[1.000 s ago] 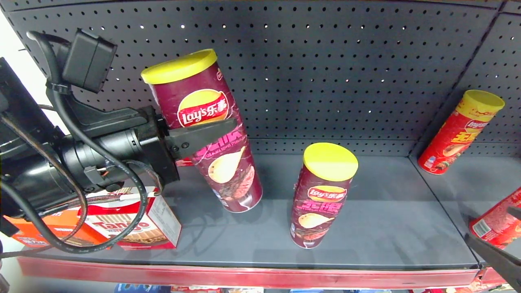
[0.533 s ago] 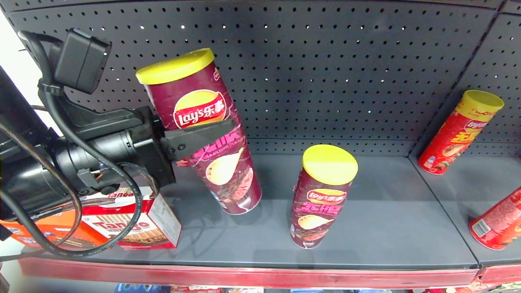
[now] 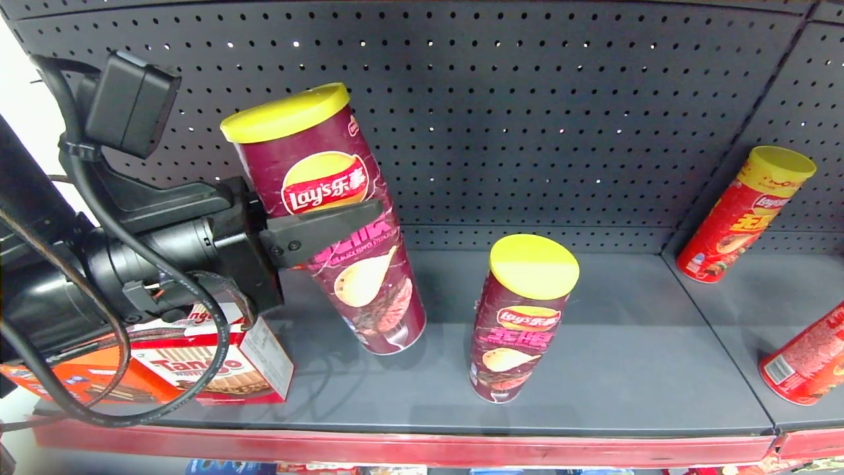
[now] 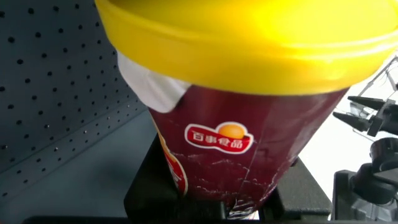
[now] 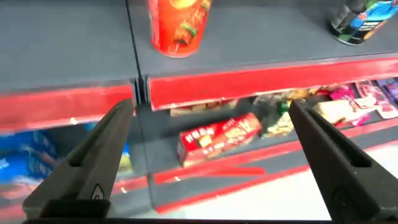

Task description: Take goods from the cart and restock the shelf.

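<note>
Fingers [image 3: 323, 225] of left gripper [image 3: 346, 219] clamp tilted maroon yellow-lidded chip tube [image 3: 369, 290], centre-left. Placing step: next, likely set it upright on grey shelf [image 3: 626, 356].

Left arm [image 3: 151, 251] horizontal, its jaws clamped; right jaws wide apart.

Grey shelf [image 3: 626, 356] carrying goods, maroon can [image 3: 521, 323] standing mid-shelf, wafer box [image 3: 224, 369] lying at left, red can [image 3: 745, 214] standing back right, second red can [image 3: 801, 363] sitting front right.
</note>
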